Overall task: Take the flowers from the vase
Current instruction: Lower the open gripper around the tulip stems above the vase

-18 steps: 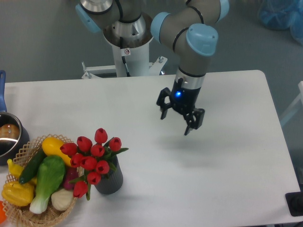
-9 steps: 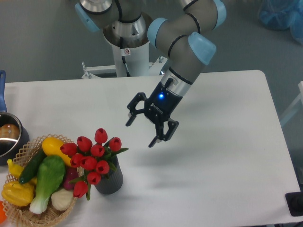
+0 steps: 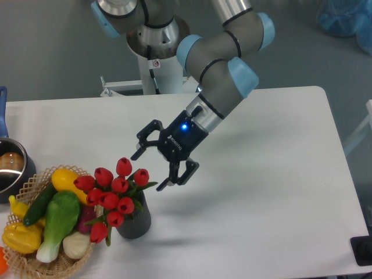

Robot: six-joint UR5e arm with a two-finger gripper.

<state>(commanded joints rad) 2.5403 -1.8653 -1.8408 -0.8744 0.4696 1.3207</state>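
Red tulip flowers [image 3: 113, 195] standing in the dark grey ribbed vase [image 3: 135, 221] near the table's [image 3: 261, 174] front left, touching the wicker basket [image 3: 35, 264] of vegetables. Just beside the topmost buds, up and right: the gripper [image 3: 156, 166], tilted toward them, jaws spread wide, holding nothing. Pot [image 3: 11, 168] at far left edge

A white rounded-corner counter [image 3: 279, 192] stands on a grey floor [image 3: 52, 52] (evenly lit), with crumpled blue plastic [image 3: 346, 20] far back right.
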